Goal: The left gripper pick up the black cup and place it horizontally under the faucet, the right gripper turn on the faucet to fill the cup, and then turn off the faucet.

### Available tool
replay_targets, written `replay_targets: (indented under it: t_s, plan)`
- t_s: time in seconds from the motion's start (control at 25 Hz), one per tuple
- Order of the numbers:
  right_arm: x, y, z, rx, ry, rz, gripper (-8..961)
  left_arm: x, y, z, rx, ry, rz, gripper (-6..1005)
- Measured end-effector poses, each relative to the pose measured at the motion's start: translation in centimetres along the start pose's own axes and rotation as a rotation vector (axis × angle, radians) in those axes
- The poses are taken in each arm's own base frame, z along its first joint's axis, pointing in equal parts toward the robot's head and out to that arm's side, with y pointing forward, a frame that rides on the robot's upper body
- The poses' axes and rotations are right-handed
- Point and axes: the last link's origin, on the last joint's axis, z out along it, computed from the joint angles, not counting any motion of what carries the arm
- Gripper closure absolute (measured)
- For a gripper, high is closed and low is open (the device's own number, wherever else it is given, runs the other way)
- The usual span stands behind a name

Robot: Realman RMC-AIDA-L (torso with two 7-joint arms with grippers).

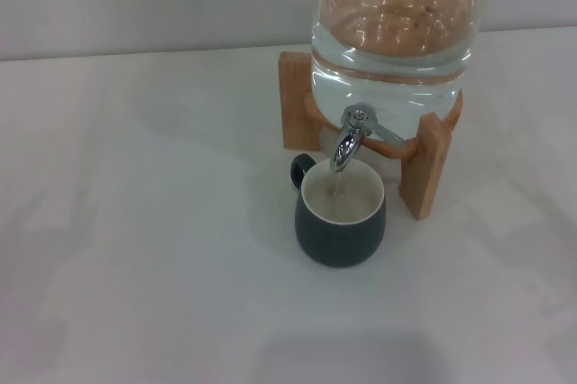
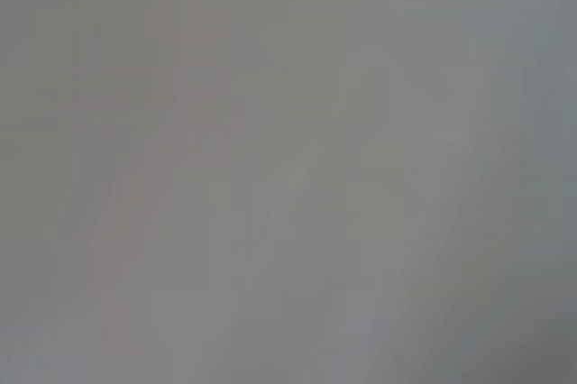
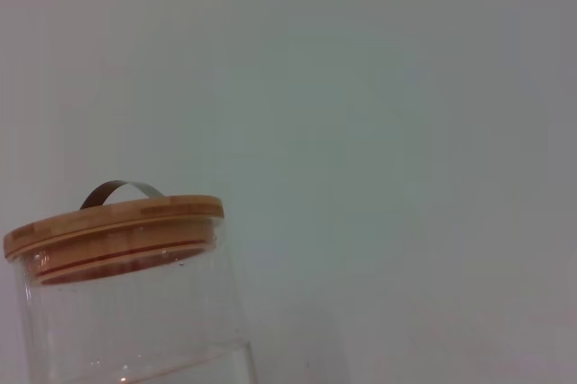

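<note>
In the head view we find the black cup (image 1: 340, 219) standing upright on the white tabletop (image 1: 135, 222), its opening directly beneath the down-curved spout of the faucet (image 1: 350, 136). The cup's small loop handle points toward the far left, close to the wooden stand (image 1: 431, 168). Its cream-white inside is visible, and a thin stream of water appears to fall from the spout into it; we cannot tell the fill level. The faucet is mounted low on the front of the clear water jar (image 1: 392, 41), which rests on the wooden stand and holds water up to roughly the middle of its visible body. The faucet's lever extends from the valve body toward the right side of the stand. Neither the left gripper nor the right gripper appears in the head view, and neither wrist view shows its own gripper, so we cannot tell whether either one is apart or together. The left wrist view shows only a plain grey surface. The right wrist view shows the upper part of the jar (image 3: 126, 312) with its wooden lid (image 3: 113, 226) and a thin metal lid handle (image 3: 122, 190) against a plain wall.
</note>
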Motion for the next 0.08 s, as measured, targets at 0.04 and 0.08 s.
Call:
replay_targets:
  t_s: [0.04, 0.08]
  plan:
    - [0.0, 0.0, 0.0, 0.0, 0.0, 0.0, 188, 0.02, -0.01, 0.0, 0.001, 0.001, 0.0, 504]
    - [0.01, 0.0, -0.01, 0.001, 0.0, -0.001, 188, 0.03, -0.03, 0.0, 0.002, 0.002, -0.001, 504]
